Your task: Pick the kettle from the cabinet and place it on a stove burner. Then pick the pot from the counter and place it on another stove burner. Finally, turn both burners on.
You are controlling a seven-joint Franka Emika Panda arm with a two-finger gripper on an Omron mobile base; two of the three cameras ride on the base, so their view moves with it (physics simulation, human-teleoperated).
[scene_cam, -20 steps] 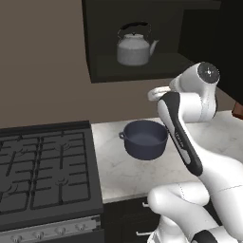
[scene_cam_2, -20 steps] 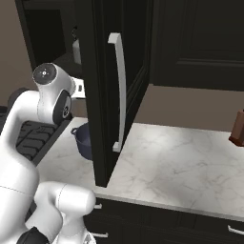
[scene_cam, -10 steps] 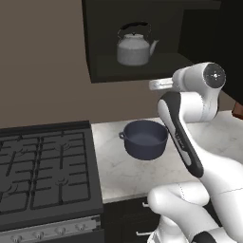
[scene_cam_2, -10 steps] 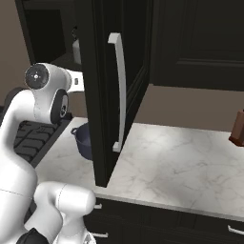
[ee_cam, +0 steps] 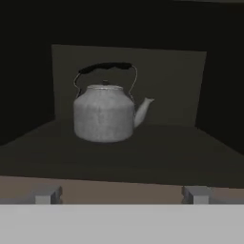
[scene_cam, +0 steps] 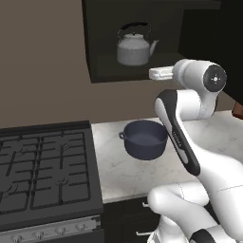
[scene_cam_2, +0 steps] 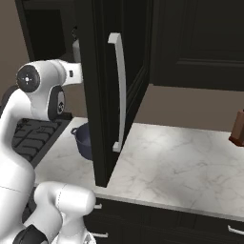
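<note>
Stood upright inside the black cabinet (scene_cam: 95,57) recess: silver kettle (ee_cam: 105,114), spout to the right. Hovered just outside the shelf edge, apart from it: gripper (ee_cam: 120,193), fingers spread wide, empty.

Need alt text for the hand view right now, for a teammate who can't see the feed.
A silver-grey kettle with a black arched handle stands upright on the shelf of a dark cabinet, left of centre, spout pointing right. The open tool faces it from outside the cabinet, well short of touching it.
</note>
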